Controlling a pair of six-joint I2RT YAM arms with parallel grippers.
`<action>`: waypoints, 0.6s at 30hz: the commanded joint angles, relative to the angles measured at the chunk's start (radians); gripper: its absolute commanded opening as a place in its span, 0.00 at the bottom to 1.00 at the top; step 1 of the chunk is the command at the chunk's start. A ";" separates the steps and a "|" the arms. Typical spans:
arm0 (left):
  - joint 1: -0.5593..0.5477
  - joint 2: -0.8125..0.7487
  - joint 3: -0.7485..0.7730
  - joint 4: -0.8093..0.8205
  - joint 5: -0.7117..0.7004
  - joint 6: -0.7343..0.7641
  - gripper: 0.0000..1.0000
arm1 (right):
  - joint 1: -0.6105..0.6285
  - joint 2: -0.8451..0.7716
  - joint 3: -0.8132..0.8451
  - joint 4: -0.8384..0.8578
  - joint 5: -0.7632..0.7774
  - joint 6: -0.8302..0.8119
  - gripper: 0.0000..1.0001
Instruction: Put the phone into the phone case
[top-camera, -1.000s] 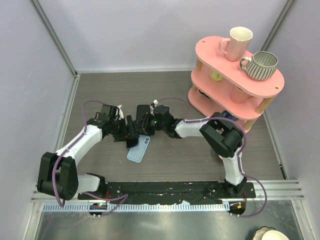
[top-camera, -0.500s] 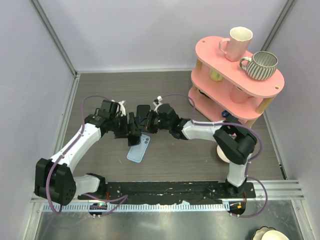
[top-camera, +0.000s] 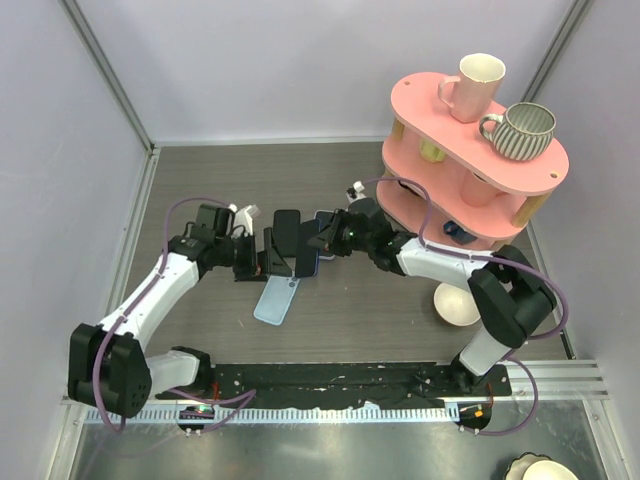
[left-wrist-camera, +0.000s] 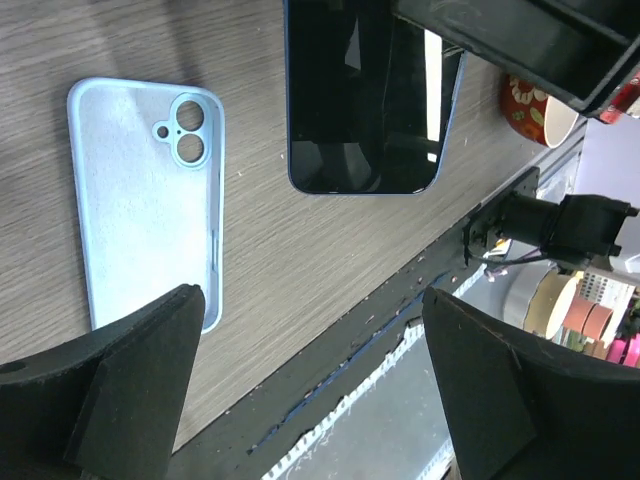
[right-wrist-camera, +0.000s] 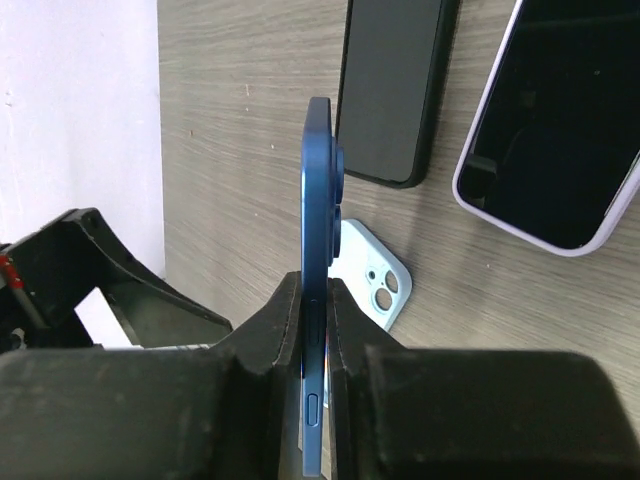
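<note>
The light blue phone case (top-camera: 275, 300) lies open side up on the table, its camera hole toward the far end; it also shows in the left wrist view (left-wrist-camera: 150, 200) and the right wrist view (right-wrist-camera: 378, 287). My right gripper (top-camera: 322, 243) (right-wrist-camera: 317, 285) is shut on the blue phone (top-camera: 306, 262) (right-wrist-camera: 318, 230) and holds it tilted, screen up, above the table, just beyond the case. In the left wrist view the phone (left-wrist-camera: 365, 100) shows its dark screen. My left gripper (top-camera: 262, 258) (left-wrist-camera: 310, 295) is open and empty, just left of the phone, above the case.
A black phone (top-camera: 285, 225) (right-wrist-camera: 395, 90) and a phone in a lilac case (top-camera: 327, 220) (right-wrist-camera: 555, 130) lie just behind. A pink three-tier shelf (top-camera: 430, 105) with mugs stands at the back right. A cream bowl (top-camera: 458, 303) sits between the arms.
My right gripper has drawn back to the right with the phone held tilted, screen up. My left gripper has let go, opened and risen slightly. The case has stayed put.
</note>
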 joint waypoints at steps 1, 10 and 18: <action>0.001 -0.041 0.037 -0.065 -0.071 0.046 0.93 | 0.018 -0.067 -0.002 0.060 -0.019 -0.011 0.01; -0.008 0.151 0.117 -0.216 -0.411 0.046 0.80 | 0.020 -0.250 -0.088 -0.031 0.065 -0.066 0.01; -0.042 0.283 0.093 -0.159 -0.432 0.069 0.74 | 0.018 -0.383 -0.099 -0.124 0.133 -0.127 0.01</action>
